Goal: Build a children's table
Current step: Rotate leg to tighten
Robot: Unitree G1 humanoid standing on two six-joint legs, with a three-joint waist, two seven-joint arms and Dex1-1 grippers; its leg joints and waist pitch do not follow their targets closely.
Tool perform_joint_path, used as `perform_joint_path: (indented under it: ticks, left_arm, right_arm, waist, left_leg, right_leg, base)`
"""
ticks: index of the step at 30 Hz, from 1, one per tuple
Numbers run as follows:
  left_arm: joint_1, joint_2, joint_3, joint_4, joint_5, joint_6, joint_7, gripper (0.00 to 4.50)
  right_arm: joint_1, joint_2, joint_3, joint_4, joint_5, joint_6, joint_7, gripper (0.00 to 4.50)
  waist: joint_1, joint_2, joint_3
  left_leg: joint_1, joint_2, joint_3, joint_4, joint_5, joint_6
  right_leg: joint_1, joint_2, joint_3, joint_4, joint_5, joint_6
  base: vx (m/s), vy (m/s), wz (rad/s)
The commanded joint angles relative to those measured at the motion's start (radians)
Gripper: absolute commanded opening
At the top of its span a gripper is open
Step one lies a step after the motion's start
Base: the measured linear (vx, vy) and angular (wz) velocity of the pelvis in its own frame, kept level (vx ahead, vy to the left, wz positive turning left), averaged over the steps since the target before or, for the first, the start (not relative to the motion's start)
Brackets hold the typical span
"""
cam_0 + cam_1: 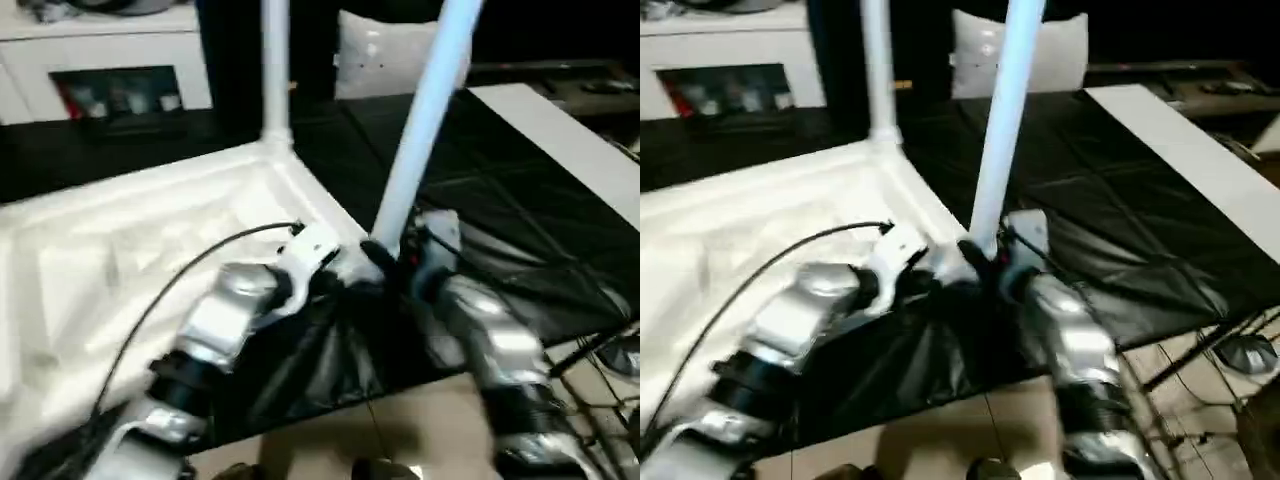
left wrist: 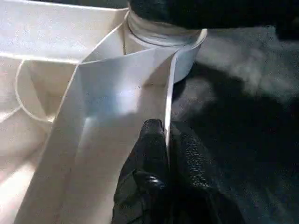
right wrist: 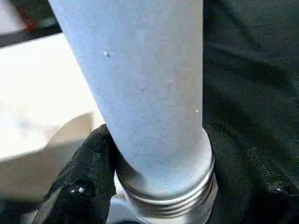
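Table top point(image 1: 150, 230) lies upside down on the black desk point(image 1: 520, 200). My left claw point(image 2: 167, 140) is pinched on its rim; my right claw point(image 3: 154, 196) clamps the leg point(image 1: 425, 110) at the near corner socket.

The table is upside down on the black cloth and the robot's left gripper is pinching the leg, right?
Not quite. In the left wrist view the left gripper pinches the table's thin rim wall, not the leg. The table top does lie upside down on the black cloth.
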Motion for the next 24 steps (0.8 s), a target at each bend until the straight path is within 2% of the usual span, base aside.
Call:
perform_joint_path:
  ticks: [1, 3, 5, 6, 7, 9, 10, 14, 17, 19, 20, 21, 22, 23, 24]
  left_arm:
    - [-0.053, -0.054, 0.05, -0.037, -0.012, -0.039, 0.106, 0.0]
    - [-0.054, -0.044, 0.031, -0.039, 0.007, -0.046, 0.102, 0.0]
    - [-0.051, -0.021, 0.019, -0.034, 0.013, -0.063, 0.087, 0.0]
    - [-0.049, -0.012, 0.015, -0.033, 0.014, -0.068, 0.082, 0.0]
    - [-0.048, -0.005, 0.012, -0.032, 0.014, -0.075, 0.074, 0.0]
    - [-0.044, 0.015, 0.003, -0.028, 0.014, -0.097, 0.051, 0.0]
    - [-0.036, 0.043, -0.006, -0.028, 0.011, -0.112, 0.015, 0.0]
    - [-0.027, 0.09, -0.03, -0.025, 0.013, -0.149, -0.049, 0.0]
    - [-0.004, 0.165, -0.064, -0.021, -0.012, -0.219, -0.183, 0.0]
    - [0.001, 0.186, -0.073, -0.018, -0.016, -0.237, -0.218, 0.0]
    - [0.009, 0.218, -0.093, -0.015, -0.02, -0.287, -0.279, 0.0]
    - [0.01, 0.222, -0.095, -0.015, -0.021, -0.29, -0.287, 0.0]
    - [0.018, 0.257, -0.114, -0.013, -0.027, -0.33, -0.35, 0.0]
    - [0.018, 0.257, -0.114, -0.013, -0.027, -0.33, -0.35, 0.0]
    - [0.024, 0.28, -0.127, -0.015, -0.034, -0.35, -0.397, 0.0]
  right_arm:
    - [0.011, 0.081, 0.064, 0.027, 0.046, 0.022, 0.034, 2.63]
    - [0.016, 0.084, 0.064, 0.019, 0.038, 0.008, 0.031, 3.33]
    - [0.028, 0.073, 0.072, 0.01, 0.021, 0.003, 0.035, 3.33]
    - [0.032, 0.071, 0.071, 0.007, 0.018, 0.003, 0.036, 3.35]
    - [0.035, 0.067, 0.07, 0.004, 0.017, 0.002, 0.038, 3.45]
    - [0.043, 0.056, 0.066, -0.004, 0.014, -0.006, 0.041, 3.76]
    - [0.06, 0.028, 0.064, -0.036, 0.021, -0.028, 0.072, 3.85]
    - [0.095, -0.029, 0.07, -0.101, 0.039, -0.041, 0.151, 4.2]
    - [0.141, -0.158, 0.074, -0.179, 0.048, -0.056, 0.304, 4.41]
    - [0.15, -0.196, 0.077, -0.195, 0.05, -0.06, 0.349, 4.41]
    - [0.16, -0.248, 0.08, -0.215, 0.055, -0.067, 0.412, 4.41]
    - [0.161, -0.254, 0.081, -0.217, 0.057, -0.068, 0.419, 4.41]
    - [0.17, -0.316, 0.095, -0.235, 0.064, -0.07, 0.495, 4.41]
    - [0.17, -0.316, 0.095, -0.235, 0.064, -0.07, 0.495, 4.41]
    - [0.174, -0.358, 0.111, -0.242, 0.063, -0.074, 0.547, 4.41]
  waist:
    - [0.009, -0.005, -0.069]
    - [0.014, 0.0, -0.071]
    - [0.017, 0.0, -0.072]
    - [0.016, -0.001, -0.074]
    - [0.017, -0.001, -0.08]
    - [0.018, -0.001, -0.08]
    - [0.02, 0.0, -0.079]
    - [0.033, 0.001, -0.079]
    - [0.04, 0.002, -0.077]
    - [0.049, 0.002, -0.076]
    - [0.053, 0.0, -0.075]
    - [0.054, 0.001, -0.072]
    - [0.057, 0.007, -0.07]
    - [0.057, 0.007, -0.07]
    - [0.06, 0.006, -0.068]
  left_leg:
    - [0.037, 0.094, -0.074, -0.092, -0.41, -0.049]
    - [0.033, 0.096, -0.069, -0.096, -0.37, -0.032]
    - [0.029, 0.095, -0.065, -0.096, -0.338, -0.018]
    - [0.023, 0.094, -0.065, -0.095, -0.316, -0.006]
    - [0.023, 0.094, -0.063, -0.091, -0.282, 0.01]
    - [0.022, 0.095, -0.061, -0.088, -0.239, 0.035]
    - [0.023, 0.094, -0.058, -0.086, -0.234, 0.042]
    - [0.028, 0.098, -0.057, -0.087, -0.209, 0.051]
    - [0.027, 0.098, -0.056, -0.088, -0.2, 0.057]
    - [0.032, 0.1, -0.052, -0.087, -0.193, 0.053]
    - [0.032, 0.099, -0.054, -0.088, -0.201, 0.052]
    - [0.033, 0.1, -0.052, -0.089, -0.23, 0.048]
    - [0.036, 0.1, -0.057, -0.092, -0.269, 0.034]
    - [0.036, 0.1, -0.057, -0.092, -0.269, 0.034]
    - [0.046, 0.103, -0.056, -0.094, -0.313, 0.009]
  right_leg:
    - [0.014, -0.077, 0.044, -0.087, -0.467, -0.143]
    - [0.02, -0.072, 0.045, -0.077, -0.365, -0.166]
    - [0.025, -0.071, 0.046, -0.071, -0.303, -0.182]
    - [0.032, -0.074, 0.047, -0.067, -0.279, -0.189]
    - [0.036, -0.074, 0.046, -0.063, -0.24, -0.201]
    - [0.035, -0.074, 0.046, -0.06, -0.203, -0.218]
    - [0.033, -0.073, 0.045, -0.062, -0.208, -0.226]
    - [0.033, -0.07, 0.044, -0.058, -0.195, -0.223]
    - [0.036, -0.068, 0.043, -0.055, -0.178, -0.23]
    - [0.034, -0.067, 0.044, -0.052, -0.166, -0.239]
    - [0.037, -0.068, 0.043, -0.055, -0.182, -0.235]
    - [0.033, -0.071, 0.046, -0.058, -0.219, -0.228]
    - [0.031, -0.071, 0.044, -0.064, -0.275, -0.217]
    - [0.031, -0.071, 0.044, -0.064, -0.275, -0.217]
    - [0.023, -0.07, 0.046, -0.069, -0.32, -0.207]
  base:
    - [0.0, 0.0, 0.0]
    - [0.0, 0.0, 0.0]
    - [0.0, 0.0, 0.0]
    - [0.0, 0.0, 0.0]
    - [0.0, 0.0, 0.0]
    - [0.0, 0.0, 0.0]
    - [0.0, 0.0, 0.0]
    - [0.0, 0.0, 0.0]
    - [0.0, 0.0, 0.0]
    - [0.0, 0.0, 0.0]
    - [0.0, 0.0, 0.0]
    - [0.0, 0.0, 0.0]
    - [0.0, 0.0, 0.0]
    - [0.0, 0.0, 0.0]
    - [0.0, 0.0, 0.0]
